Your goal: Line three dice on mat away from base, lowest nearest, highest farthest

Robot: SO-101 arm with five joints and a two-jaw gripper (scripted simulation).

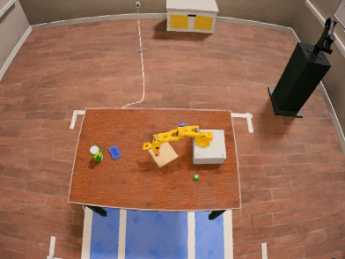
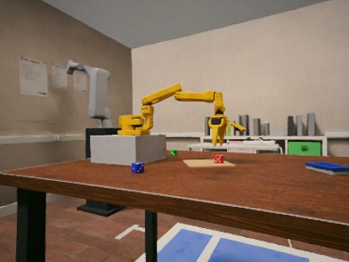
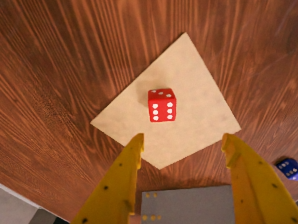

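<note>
The red die [image 1: 157, 154] [image 2: 218, 159] [image 3: 162, 106] sits flat on the tan mat [image 1: 167, 158] [image 2: 198, 163] [image 3: 205, 100], nearer its far edge from the base. In the wrist view its six seems to face up and its three away from the base. My gripper [image 2: 216, 144] [image 3: 183, 136] is open and empty, raised above the mat. The blue die [image 1: 182, 124] [image 2: 137, 167] [image 3: 288, 169] lies on the table beside the arm, off the mat. The green die [image 1: 196, 177] [image 2: 174, 152] lies off the mat on the other side; its number is too small to read.
The robot base stands on a grey box [image 1: 209, 151] [image 2: 126, 149] beside the mat. A blue block-like object [image 1: 114, 152] [image 2: 327, 167] and a green can [image 1: 96, 154] stand farther out on the wooden table [image 1: 132, 187].
</note>
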